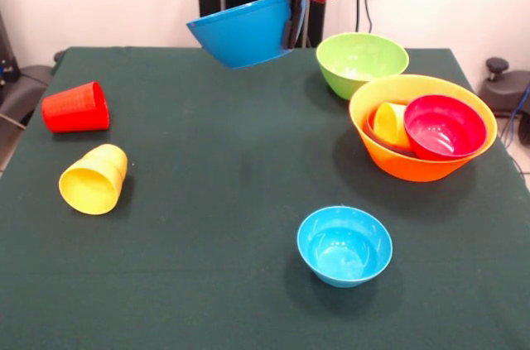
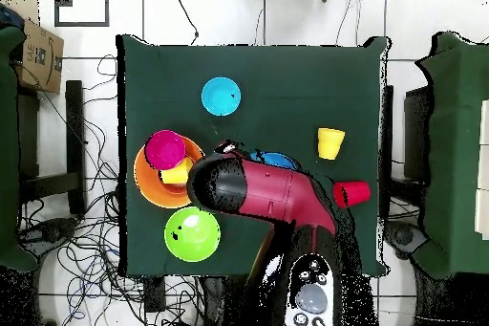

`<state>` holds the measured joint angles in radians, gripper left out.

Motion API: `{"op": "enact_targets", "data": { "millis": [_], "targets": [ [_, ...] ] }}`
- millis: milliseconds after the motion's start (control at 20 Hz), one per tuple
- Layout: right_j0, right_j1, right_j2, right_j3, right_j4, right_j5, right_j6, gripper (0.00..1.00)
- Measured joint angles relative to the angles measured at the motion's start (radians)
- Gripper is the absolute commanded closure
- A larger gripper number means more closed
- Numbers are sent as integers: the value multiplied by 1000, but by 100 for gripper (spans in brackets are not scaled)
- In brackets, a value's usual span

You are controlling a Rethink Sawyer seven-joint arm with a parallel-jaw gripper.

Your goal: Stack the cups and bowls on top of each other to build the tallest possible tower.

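Note:
My gripper (image 1: 291, 29) is shut on the rim of a medium blue bowl (image 1: 240, 33), which hangs tilted above the middle of the table. In the overhead view the arm (image 2: 272, 193) covers all but a sliver of that bowl (image 2: 279, 161). At the right the large yellow-orange bowl (image 1: 414, 170) holds a crimson bowl (image 1: 445, 127) and a yellow cup (image 1: 389, 122); this is the tower. Beside it stands a lime green bowl (image 1: 360, 60). A small light-blue bowl (image 1: 344, 244) sits upright near the front. A red cup (image 1: 76, 107) and a yellow cup (image 1: 93, 179) lie on their sides at the left.
The dark green table (image 1: 207, 226) has wide bare cloth between the cups and the bowls. Off the table in the overhead view, a cardboard box (image 2: 38, 53) stands at the upper left and cables run over the floor.

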<state>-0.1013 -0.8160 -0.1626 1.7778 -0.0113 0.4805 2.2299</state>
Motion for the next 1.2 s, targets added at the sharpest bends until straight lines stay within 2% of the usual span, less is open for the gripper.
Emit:
{"op": "enact_targets", "data": {
  "millis": [100, 350, 500, 800, 1200],
  "targets": [
    [-19, -7, 18, 4, 0, 5, 0, 100],
    [-125, -39, 94, 15, 0, 33, 0, 100],
    [-143, -48, 105, 14, 0, 52, 0, 100],
    [-109, -66, 109, 14, -1, 106, 0, 100],
    [18, -60, 111, -16, 0, 113, 0, 100]
  ]
}}
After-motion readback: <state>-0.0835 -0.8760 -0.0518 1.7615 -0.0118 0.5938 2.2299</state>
